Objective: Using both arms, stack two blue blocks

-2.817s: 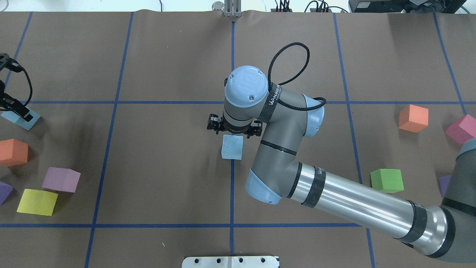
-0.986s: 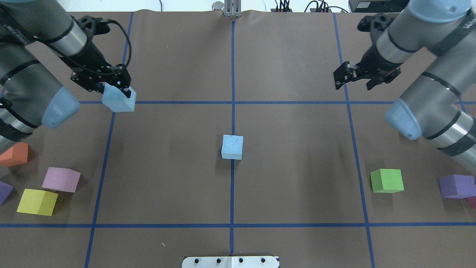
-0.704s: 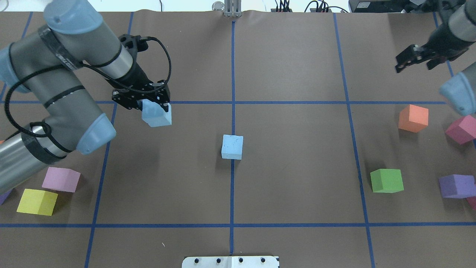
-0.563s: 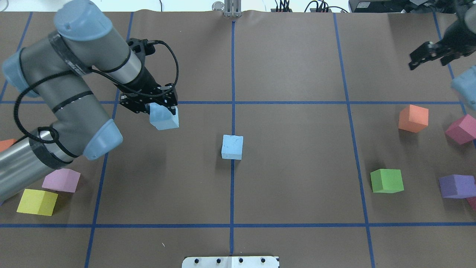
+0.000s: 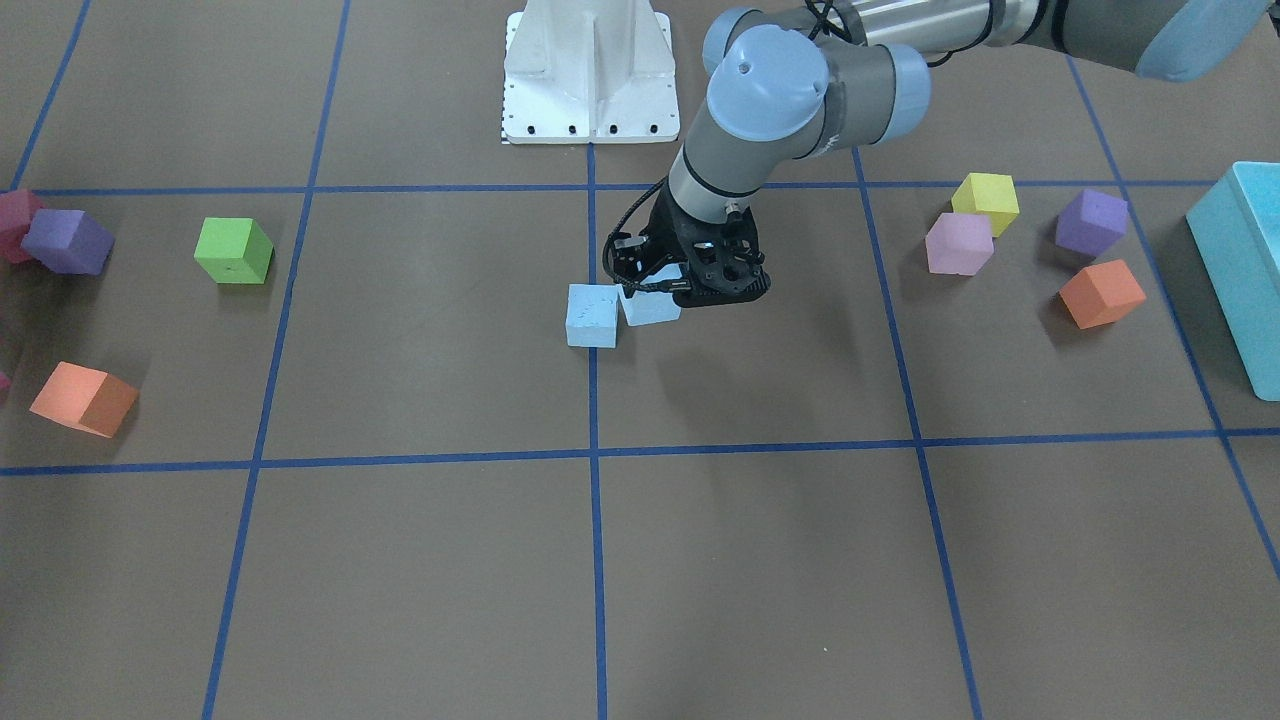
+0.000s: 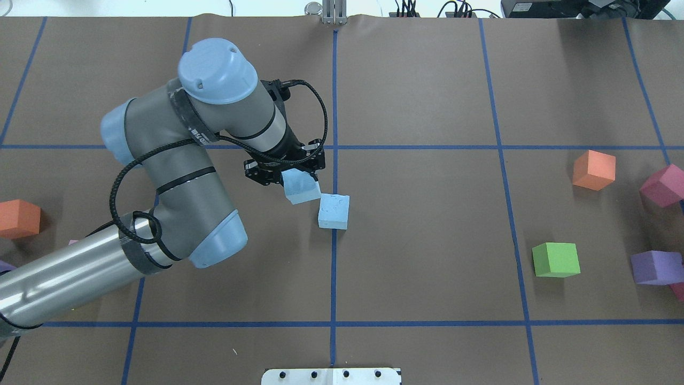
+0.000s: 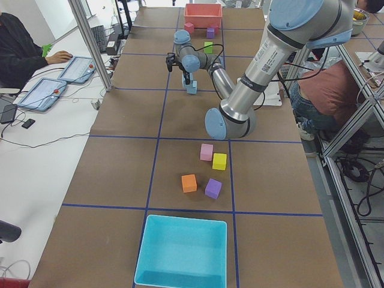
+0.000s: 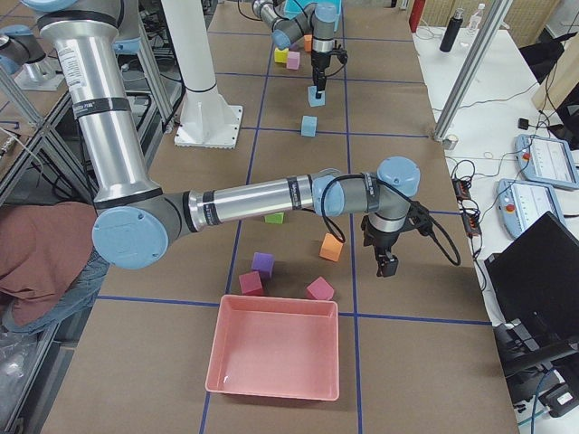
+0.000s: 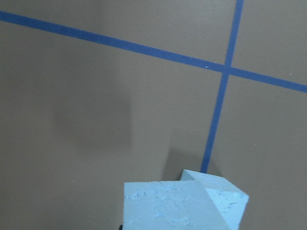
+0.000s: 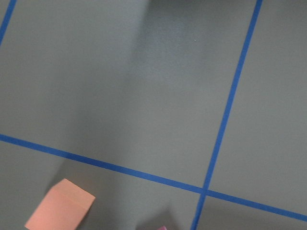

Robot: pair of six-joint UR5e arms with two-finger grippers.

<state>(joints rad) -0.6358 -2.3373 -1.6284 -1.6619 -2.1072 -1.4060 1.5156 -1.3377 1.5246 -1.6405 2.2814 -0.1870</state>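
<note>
One pale blue block (image 6: 334, 211) rests on the table's centre line; it also shows in the front view (image 5: 592, 315). My left gripper (image 6: 293, 177) is shut on the second blue block (image 6: 301, 189) and holds it tilted, above and just left of the resting block. In the left wrist view the held block (image 9: 168, 206) fills the bottom edge, with the resting block (image 9: 225, 199) beside it. My right gripper (image 8: 387, 263) shows only in the exterior right view, above the table near an orange cube (image 8: 332, 246); it is open.
A green cube (image 6: 556, 259), an orange cube (image 6: 593, 169), a magenta cube (image 6: 662, 185) and a purple cube (image 6: 654, 267) lie at the right. Another orange cube (image 6: 18, 218) lies at the left. A turquoise bin (image 5: 1240, 270) and a pink bin (image 8: 276, 353) stand at the table's ends.
My left arm has carried the blue block from the left side rightward to beside the centre block. My right arm has drawn back to the right, out of the overhead view.
</note>
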